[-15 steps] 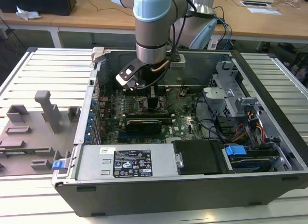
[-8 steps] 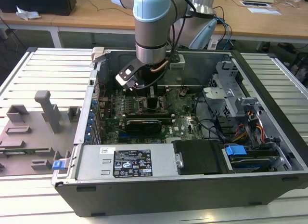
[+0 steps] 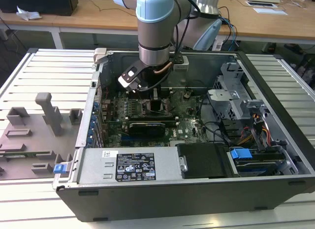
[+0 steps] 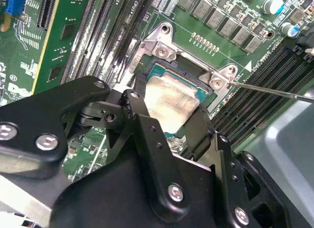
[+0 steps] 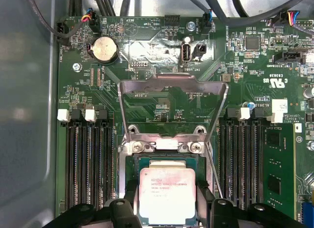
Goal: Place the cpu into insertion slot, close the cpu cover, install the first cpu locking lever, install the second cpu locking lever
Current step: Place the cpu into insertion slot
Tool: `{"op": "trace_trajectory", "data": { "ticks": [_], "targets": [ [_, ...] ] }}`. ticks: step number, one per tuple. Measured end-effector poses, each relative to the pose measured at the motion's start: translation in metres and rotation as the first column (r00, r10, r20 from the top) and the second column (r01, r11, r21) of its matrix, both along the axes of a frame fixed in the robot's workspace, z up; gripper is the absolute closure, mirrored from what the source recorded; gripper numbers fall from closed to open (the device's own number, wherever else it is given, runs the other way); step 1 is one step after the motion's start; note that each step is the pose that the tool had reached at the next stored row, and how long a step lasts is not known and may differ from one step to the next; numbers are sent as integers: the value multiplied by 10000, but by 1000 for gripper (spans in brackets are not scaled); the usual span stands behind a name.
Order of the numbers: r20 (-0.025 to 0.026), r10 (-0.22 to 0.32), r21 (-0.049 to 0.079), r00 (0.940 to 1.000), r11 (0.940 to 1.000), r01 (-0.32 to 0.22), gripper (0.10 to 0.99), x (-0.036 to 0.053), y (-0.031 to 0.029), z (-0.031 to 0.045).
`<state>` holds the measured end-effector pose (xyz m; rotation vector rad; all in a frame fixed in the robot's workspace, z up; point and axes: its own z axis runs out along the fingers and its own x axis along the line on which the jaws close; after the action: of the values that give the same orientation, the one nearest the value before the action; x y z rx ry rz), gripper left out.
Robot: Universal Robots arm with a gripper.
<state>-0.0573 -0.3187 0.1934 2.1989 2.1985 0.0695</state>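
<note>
Grasping cpu in clenched end effector | over insertion slot | cpu cover open

cpu over insertion slot
</note>
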Motion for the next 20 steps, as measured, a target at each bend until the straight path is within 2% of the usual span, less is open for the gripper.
{"op": "trace_trajectory", "data": {
  "ticks": [1, 2, 5, 9, 14, 17, 20],
  "targets": [
    [6, -1, 0, 10000, 10000, 1, 533, 0, 0, -2],
    [3, 0, -4, 10000, 10000, 0, 471, 0, 0, 0],
    [-3, 0, -12, 10000, 10000, 0, 471, -1, -2, 9],
    [-3, 1, -14, 10000, 10000, -1, 471, -1, -2, 86],
    [-3, 0, -14, 10000, 10000, 0, 471, -1, -2, 120],
    [-3, 3, -15, 10000, 10000, -3, 471, 0, 0, 201],
    [-3, -1, -17, 10000, 10000, 1, 471, -2, 12, 399]
  ]
}}
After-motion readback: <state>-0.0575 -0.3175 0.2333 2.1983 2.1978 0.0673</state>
